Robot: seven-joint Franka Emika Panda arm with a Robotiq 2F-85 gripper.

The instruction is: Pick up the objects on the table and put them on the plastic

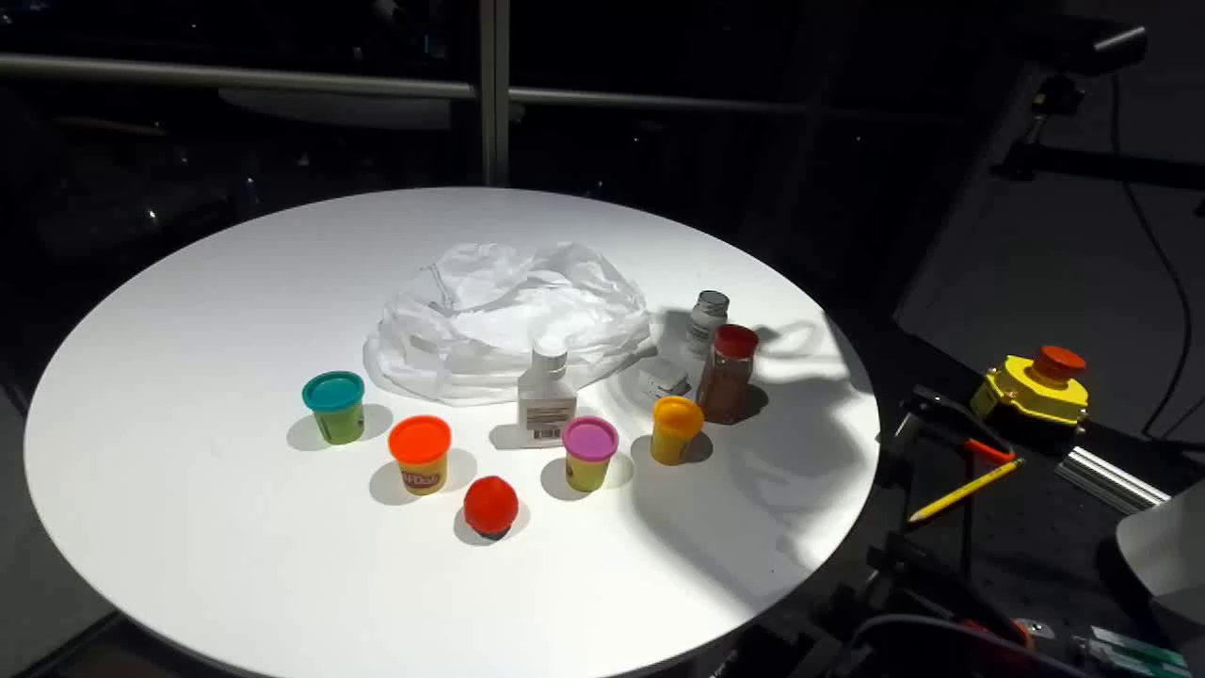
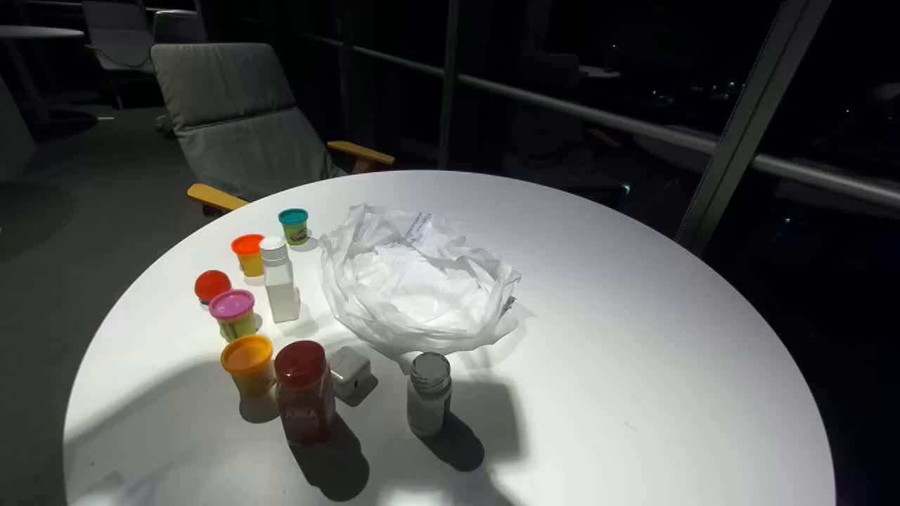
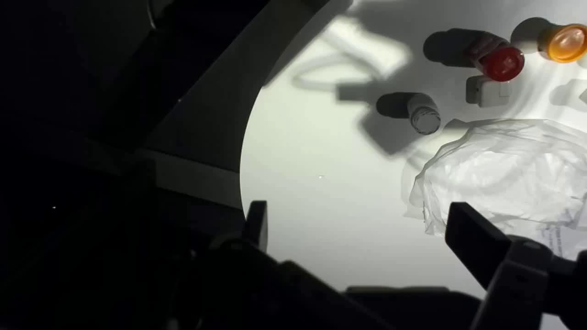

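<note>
Spread wide with nothing between its tips, the pincer (image 3: 357, 208) hangs above the counter (image 3: 316, 146); from the wrist, one finger lines up near the rounded edge and the other shows against the plastic (image 3: 518, 174). Both exterior views leave it out, so I can't judge its height well. A first pick seems to be what's wanted: every object I can make out stands off the plastic, which lies crumpled near the counter's middle, its border raised. I'd begin with the short pale bottle (image 3: 424, 114), since it stands a little apart from its neighbours; it is just beside the plastic, though, so the fingers should straddle it with neither dropping onto a fold. The red-lidded jar (image 2: 306, 393) and the yellow-orange tub (image 2: 248, 362) stand close together and leave little finger space between them. The white bottle (image 2: 281, 281) is tall and slim and could tip if nudged, so straight down and straight up would suit it. Each load wants setting in the middle of the sheet, away from that loose border. For travel, the best room is on the window side of the plastic, opposite the tubs; the edge to watch is the curve under the pincer, with mostly unreadable dark past it.
</note>
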